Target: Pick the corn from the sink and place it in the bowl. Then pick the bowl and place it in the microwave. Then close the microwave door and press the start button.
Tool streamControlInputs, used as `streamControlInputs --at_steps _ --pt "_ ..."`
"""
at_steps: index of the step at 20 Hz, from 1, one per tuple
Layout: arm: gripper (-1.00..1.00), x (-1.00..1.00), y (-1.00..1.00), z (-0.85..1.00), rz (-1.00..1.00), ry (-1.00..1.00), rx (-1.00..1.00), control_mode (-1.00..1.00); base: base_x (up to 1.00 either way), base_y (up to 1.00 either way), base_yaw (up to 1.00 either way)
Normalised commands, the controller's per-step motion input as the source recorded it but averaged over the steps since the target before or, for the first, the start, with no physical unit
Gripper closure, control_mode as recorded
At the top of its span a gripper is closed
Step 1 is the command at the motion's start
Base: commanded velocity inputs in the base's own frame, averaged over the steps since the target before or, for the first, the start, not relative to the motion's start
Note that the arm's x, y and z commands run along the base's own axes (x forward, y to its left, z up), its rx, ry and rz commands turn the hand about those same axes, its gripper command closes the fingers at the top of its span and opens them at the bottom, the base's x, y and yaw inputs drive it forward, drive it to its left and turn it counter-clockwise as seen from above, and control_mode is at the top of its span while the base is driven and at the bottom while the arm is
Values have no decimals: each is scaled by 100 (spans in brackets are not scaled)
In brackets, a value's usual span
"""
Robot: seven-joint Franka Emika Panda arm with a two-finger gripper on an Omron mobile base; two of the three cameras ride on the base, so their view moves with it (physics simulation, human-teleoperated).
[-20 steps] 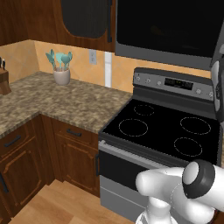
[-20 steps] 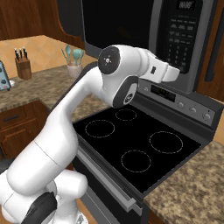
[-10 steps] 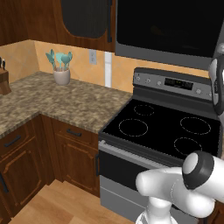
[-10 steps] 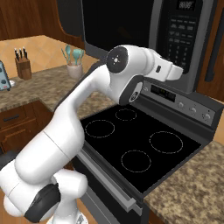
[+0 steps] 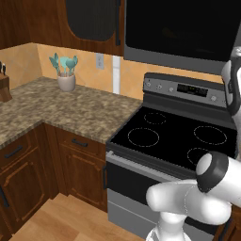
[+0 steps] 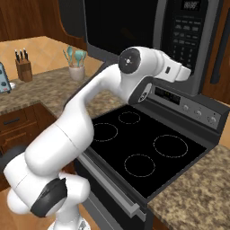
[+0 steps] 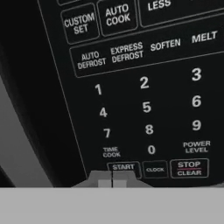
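Speckled granite counter (beside black stove)

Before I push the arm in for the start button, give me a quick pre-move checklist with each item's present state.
1. Microwave door closed: ok, it sits flush with the front.
2. Claw shut for a fingertip press: ok, the tips meet.
3. Claw lined up on the START button: ok, the tips sit just under it in the hand view.
4. Clear of the CLOCK button and the STOP/CLEAR button: ok, both lie off to one side.
5. Bowl with corn inside: cannot tell, the window is dark.
6. Tips touching the panel: cannot tell.
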Motion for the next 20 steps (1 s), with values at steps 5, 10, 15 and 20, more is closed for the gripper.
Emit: streamControlInputs --at_steps 5,10,15,20 --pt "100 27 -38 -21 6 0 4 -100 0 0 0" --pt "100 57 -40 -22 7 0 7 -100 0 0 0" --pt "100 -18 26 -13 1 -10 -1 -100 0 0 0" --pt "100 -53 75 20 0 -30 -1 -100 0 0 0"
